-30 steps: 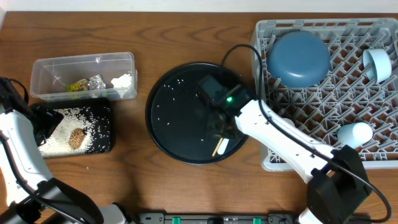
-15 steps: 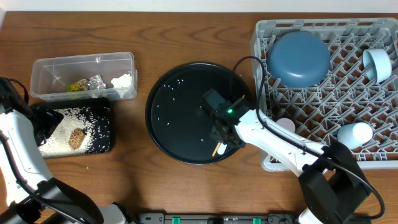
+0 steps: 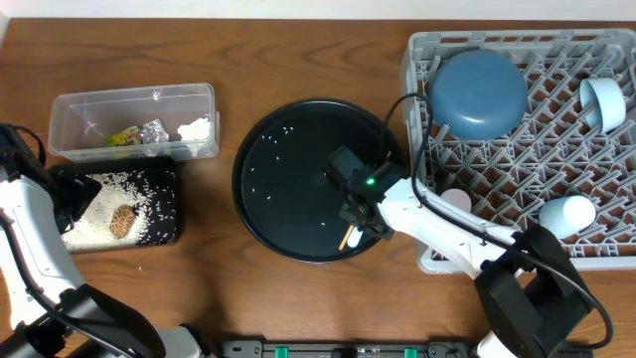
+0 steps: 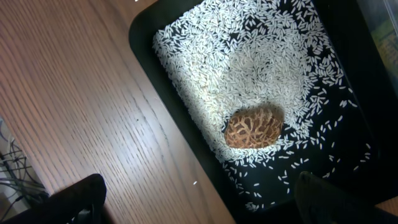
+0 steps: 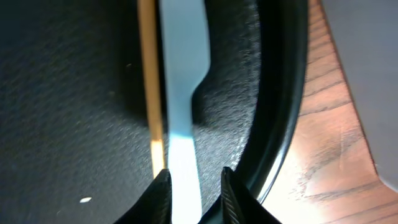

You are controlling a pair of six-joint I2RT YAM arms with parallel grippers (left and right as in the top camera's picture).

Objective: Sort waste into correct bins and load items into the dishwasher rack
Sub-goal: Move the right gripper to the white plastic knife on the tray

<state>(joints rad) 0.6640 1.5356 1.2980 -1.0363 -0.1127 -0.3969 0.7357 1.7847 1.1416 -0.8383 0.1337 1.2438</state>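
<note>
My right gripper (image 3: pixel 358 221) is low over the front right of the round black tray (image 3: pixel 268 179). In the right wrist view its jaws (image 5: pixel 196 193) stand narrowly open astride the handle of the white plastic spoon (image 5: pixel 180 93). The wooden chopstick (image 5: pixel 148 81) lies just outside the left finger. Both also show in the overhead view, the spoon (image 3: pixel 356 237) beside the chopstick (image 3: pixel 345 238). My left gripper (image 4: pixel 202 196) is wide open and empty over the edge of the black rectangular tray (image 4: pixel 140 50), which holds rice (image 4: pixel 249 62) and a brown lump (image 4: pixel 253 126).
The grey rack (image 3: pixel 417 60) at right holds the dark-blue dish (image 3: pixel 477 91), a light-blue cup (image 3: pixel 604 102) and two pale cups (image 3: pixel 566 214). The clear tub (image 3: pixel 70 109) holds the wrapper (image 3: pixel 124 138), foil (image 3: pixel 152 130) and tissue (image 3: pixel 196 128). Loose rice grains dot the round tray.
My right gripper has moved toward the front right of the round tray and come down over the spoon and chopstick. The left arm has not moved.
</note>
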